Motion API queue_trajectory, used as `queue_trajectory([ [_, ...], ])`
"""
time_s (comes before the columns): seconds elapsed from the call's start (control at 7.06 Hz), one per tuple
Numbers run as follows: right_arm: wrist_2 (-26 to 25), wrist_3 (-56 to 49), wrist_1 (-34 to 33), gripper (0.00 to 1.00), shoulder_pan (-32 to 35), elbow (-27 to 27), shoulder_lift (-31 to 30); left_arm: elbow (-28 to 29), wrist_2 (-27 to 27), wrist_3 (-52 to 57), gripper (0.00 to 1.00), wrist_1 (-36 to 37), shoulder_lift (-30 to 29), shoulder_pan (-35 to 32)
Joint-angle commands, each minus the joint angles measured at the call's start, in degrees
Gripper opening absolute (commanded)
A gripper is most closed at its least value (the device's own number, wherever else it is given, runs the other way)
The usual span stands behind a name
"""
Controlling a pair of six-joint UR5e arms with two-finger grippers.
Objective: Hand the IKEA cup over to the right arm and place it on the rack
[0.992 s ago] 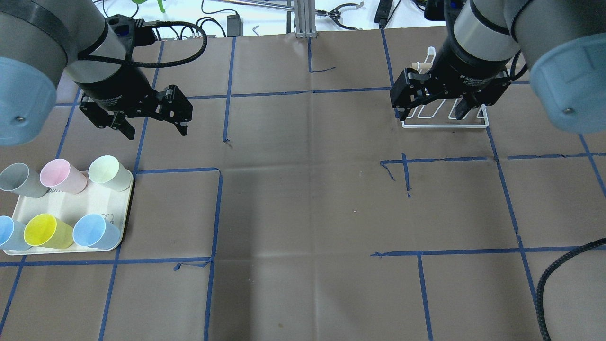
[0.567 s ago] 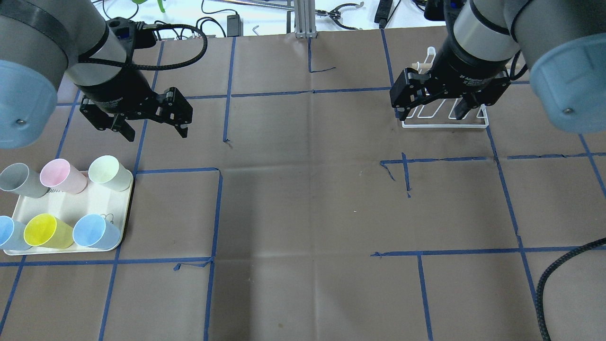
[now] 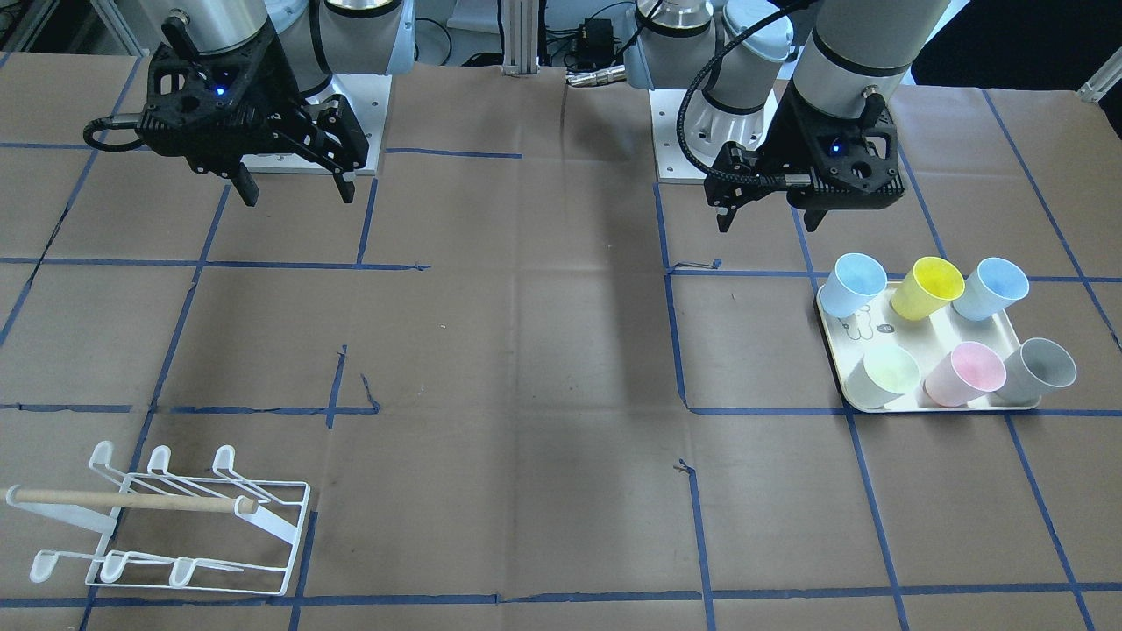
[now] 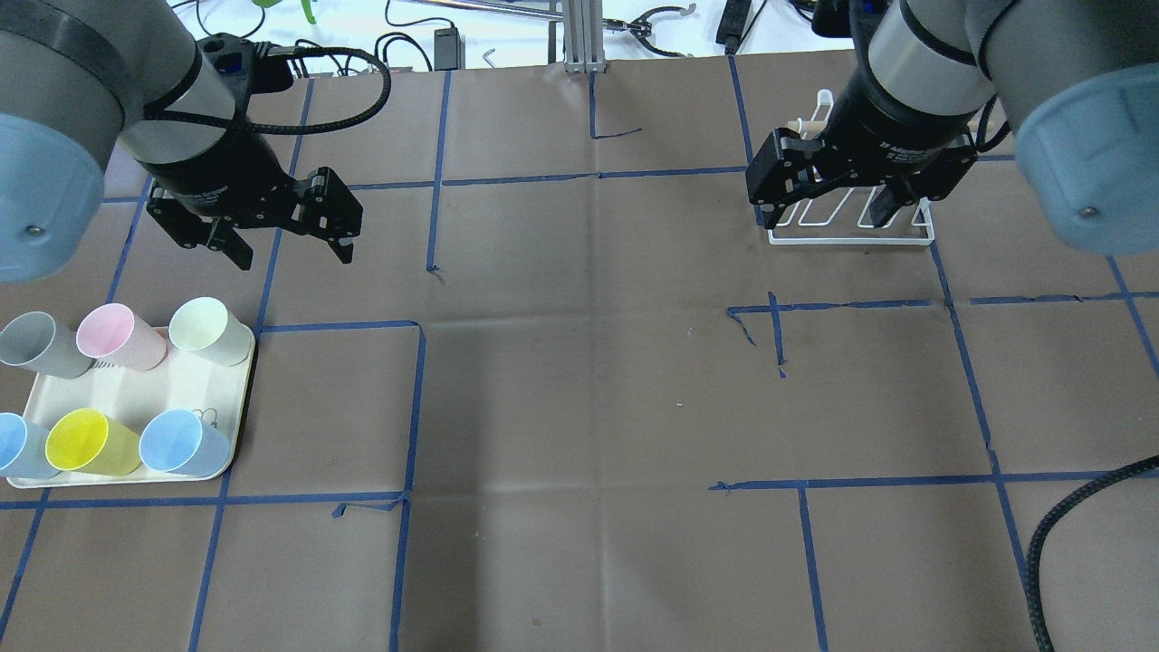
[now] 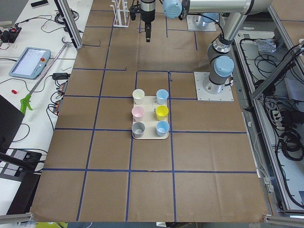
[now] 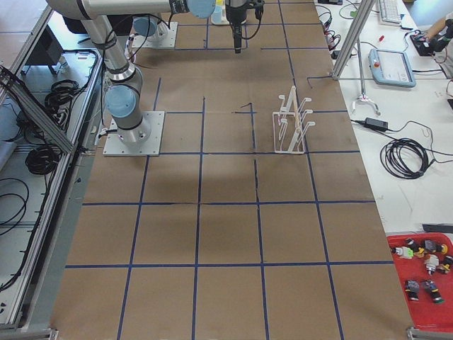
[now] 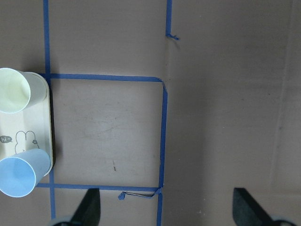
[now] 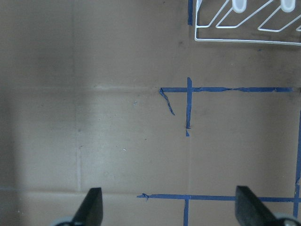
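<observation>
Looks like a robotics lab. Has a left arm and a right arm bolted through a steel base plate each onto a table papered in brown and gridded with blue tape. Ringed by a white bench with a teach pendant, aluminium framing, loose cables and a red tray of small parts.

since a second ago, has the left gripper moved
Yes, slightly: the left gripper has drifted toward the cup tray, away from the vertical blue tape line beside it.
</observation>
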Motion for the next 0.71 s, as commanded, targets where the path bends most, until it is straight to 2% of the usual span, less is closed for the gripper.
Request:
queue_trajectory([
  [0.0, 0.0, 0.0, 0.07, 1.0, 0.0, 0.0, -0.1, 0.14, -0.01, 6.36, 1.0, 0.16, -0.04, 5.66],
  [0.28, 0.0, 0.0, 0.07, 1.0, 0.0, 0.0, -0.1, 0.4, -0.27, 16.1, 1.0, 0.08, -0.65, 16.02],
  [0.57, 0.0, 0.0, 0.07, 1.0, 0.0, 0.0, -0.01, -0.65, 0.16, 24.91, 1.0, 2.6, -1.36, 21.5],
])
